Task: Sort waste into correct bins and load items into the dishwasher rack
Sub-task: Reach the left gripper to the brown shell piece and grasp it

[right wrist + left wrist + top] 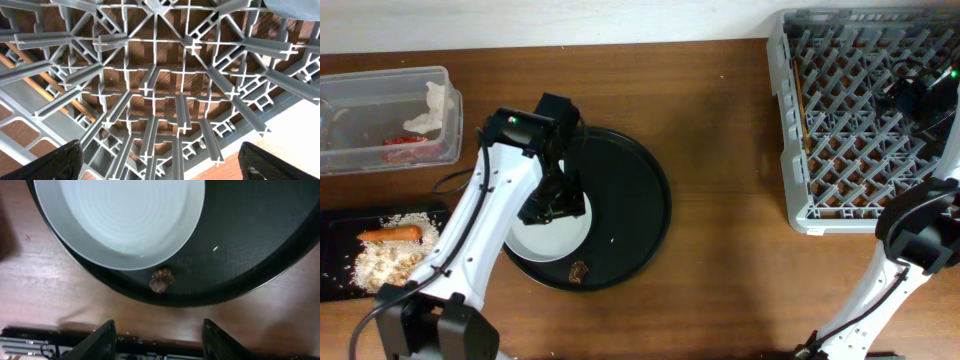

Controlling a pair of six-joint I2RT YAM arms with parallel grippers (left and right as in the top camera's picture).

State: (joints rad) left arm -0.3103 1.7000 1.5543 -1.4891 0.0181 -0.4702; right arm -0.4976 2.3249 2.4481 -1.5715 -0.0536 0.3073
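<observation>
Reading the overhead view, you find the L gripper (553,205) above the white plate (558,238). The plate lies on the left part of the round black tray (635,195), which sits left of table ctr. In the L wrist view its fingers (102,341) stand moderately apart w/ nothing between them, so the gripper is empty. The small dark scrap (579,270) lies on the round tray just beside the plate's near rim, clear of both fingers.

The R gripper (920,95) hangs over the dishwasher rack (780,120) at the table's far right corner. Its jaws are spread wide and hold nothing. A wooden chopstick (47,79) lies low among the rack pegs.

The clear tub (360,110) sits at the far left corner, w/ crumpled tissue (432,108) and red wrapper (405,145) inside. The shallow black tray (335,250) sits at the left edge toward the near corner. It contains the carrot (390,235) and rice scraps (388,264).
</observation>
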